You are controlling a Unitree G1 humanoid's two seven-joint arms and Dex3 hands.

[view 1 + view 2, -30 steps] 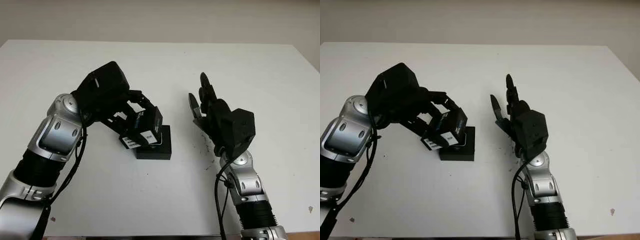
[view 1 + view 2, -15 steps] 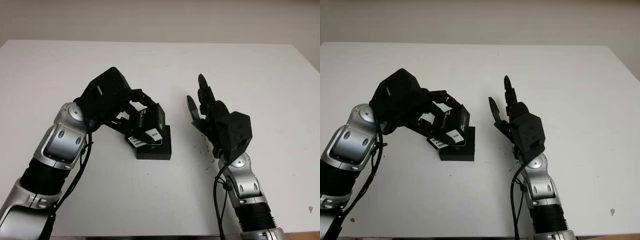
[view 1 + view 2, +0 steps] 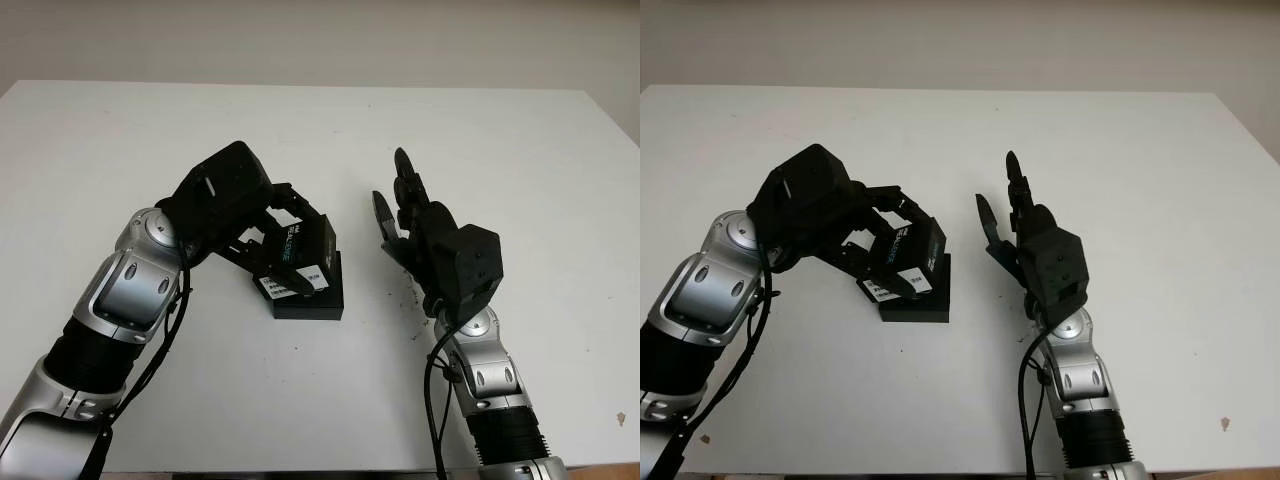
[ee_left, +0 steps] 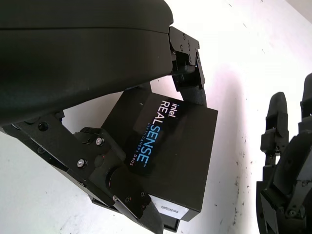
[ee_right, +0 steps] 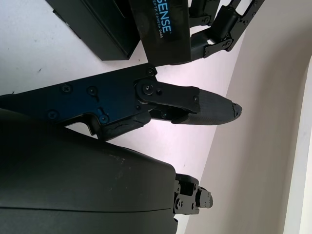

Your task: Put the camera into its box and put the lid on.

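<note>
Holding: left hand (image 3: 262,232) has its fingers clamped on the black RealSense lid (image 4: 168,148), tilted, just above the box base (image 3: 318,297).
Handling: looks like stiff, light cardboard, probably slick; best gripped by the opposite side edges.
Box base: sits on the white table (image 3: 300,400), partly under the lid.
Right hand (image 3: 415,215): released, holding nothing, raised near the box's right side.

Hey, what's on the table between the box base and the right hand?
Nothing but bare white table between the box base and the open right hand, seen in the left eye view.
</note>
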